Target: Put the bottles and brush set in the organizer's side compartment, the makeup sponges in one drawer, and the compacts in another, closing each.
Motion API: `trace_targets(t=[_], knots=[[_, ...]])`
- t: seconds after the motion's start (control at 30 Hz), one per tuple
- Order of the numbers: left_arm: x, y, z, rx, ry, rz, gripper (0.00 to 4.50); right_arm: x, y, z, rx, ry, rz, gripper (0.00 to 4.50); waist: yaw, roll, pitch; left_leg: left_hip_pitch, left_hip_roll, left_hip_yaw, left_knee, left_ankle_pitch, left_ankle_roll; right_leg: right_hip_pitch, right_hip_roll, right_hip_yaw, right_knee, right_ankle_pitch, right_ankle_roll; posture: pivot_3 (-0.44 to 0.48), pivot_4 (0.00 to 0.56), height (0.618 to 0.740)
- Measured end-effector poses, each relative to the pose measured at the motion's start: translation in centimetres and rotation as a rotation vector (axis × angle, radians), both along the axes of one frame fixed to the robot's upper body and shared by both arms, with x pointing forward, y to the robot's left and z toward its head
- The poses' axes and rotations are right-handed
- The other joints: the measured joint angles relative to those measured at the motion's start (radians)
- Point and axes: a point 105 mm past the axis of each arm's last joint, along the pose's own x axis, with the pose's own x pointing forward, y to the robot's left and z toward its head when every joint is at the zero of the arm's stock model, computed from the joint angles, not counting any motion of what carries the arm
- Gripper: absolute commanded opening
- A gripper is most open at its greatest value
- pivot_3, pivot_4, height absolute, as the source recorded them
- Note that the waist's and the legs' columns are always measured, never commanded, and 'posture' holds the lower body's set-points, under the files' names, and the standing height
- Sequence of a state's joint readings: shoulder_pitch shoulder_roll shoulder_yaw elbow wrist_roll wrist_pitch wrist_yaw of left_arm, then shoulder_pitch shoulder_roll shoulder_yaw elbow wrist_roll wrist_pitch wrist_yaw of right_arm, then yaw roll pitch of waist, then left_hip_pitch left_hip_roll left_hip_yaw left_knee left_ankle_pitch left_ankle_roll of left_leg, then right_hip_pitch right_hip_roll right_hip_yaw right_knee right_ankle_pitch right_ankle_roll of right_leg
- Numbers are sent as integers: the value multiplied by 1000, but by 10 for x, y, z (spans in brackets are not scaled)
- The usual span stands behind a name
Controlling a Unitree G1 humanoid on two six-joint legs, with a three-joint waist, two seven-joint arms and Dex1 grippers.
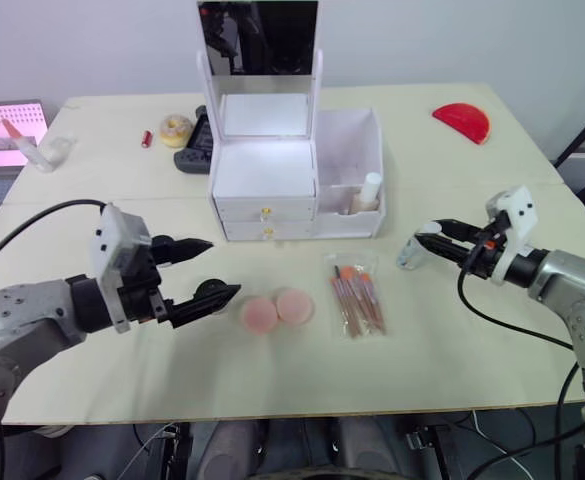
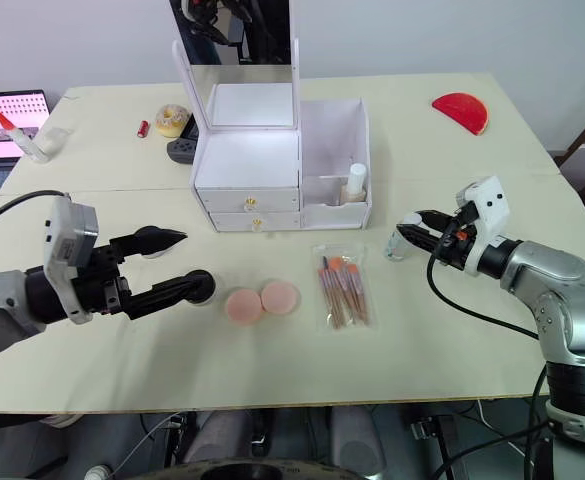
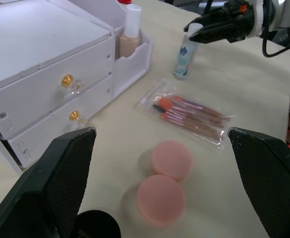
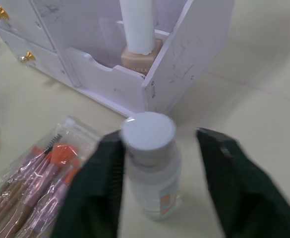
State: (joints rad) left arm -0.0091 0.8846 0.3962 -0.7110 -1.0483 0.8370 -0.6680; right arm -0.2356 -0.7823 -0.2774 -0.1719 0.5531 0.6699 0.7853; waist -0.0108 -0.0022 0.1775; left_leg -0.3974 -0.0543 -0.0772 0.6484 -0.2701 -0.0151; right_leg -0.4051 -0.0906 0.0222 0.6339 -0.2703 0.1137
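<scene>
Right wrist view shows my right gripper (image 4: pixel 159 183) spread apart around the clear bottle (image 4: pixel 152 168) standing on the table (image 1: pixel 452 330) just right of the organizer (image 1: pixel 292 180), while my left gripper (image 1: pixel 212 272) waits open.

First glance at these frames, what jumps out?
The white organizer with its upright mirror stands mid-table, both drawers shut, a beige bottle already in its side compartment. In front lie two pink round makeup sponges touching each other and a bagged brush set. The right claw straddles a small clear bottle by the organizer's corner, fingers open; the left claw hangs open near the compacts.
</scene>
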Motion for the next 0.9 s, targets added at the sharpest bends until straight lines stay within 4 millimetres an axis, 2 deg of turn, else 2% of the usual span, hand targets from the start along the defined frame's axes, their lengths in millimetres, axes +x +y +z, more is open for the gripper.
trace_targets(t=[0.37,0.47,0.6,0.77,0.9], knots=[[0,0,-1,-5,9,12,4500,0,3,0,5,1,14,697,0,0,0,1,0,0,0,0,0,1,1,0,0,0,0,0,150,740],[0,0,-2,-5,14,11,4500,1,11,11,3,-21,51,697,-2,0,0,2,0,0,0,0,0,1,1,0,1,0,0,0,150,740],[0,0,-5,-4,25,8,4500,-4,32,40,-21,-62,165,697,-1,0,0,2,0,0,0,0,0,1,1,0,1,0,0,0,150,740],[2,0,-5,-3,25,6,4500,-17,87,91,-14,-153,414,697,-2,0,0,3,2,0,0,0,0,1,1,0,1,0,-1,0,150,740],[4,-1,-3,-6,14,7,4500,-1,112,107,24,-176,438,697,-1,0,0,3,1,0,0,1,-1,1,1,0,1,1,-1,0,150,740]])
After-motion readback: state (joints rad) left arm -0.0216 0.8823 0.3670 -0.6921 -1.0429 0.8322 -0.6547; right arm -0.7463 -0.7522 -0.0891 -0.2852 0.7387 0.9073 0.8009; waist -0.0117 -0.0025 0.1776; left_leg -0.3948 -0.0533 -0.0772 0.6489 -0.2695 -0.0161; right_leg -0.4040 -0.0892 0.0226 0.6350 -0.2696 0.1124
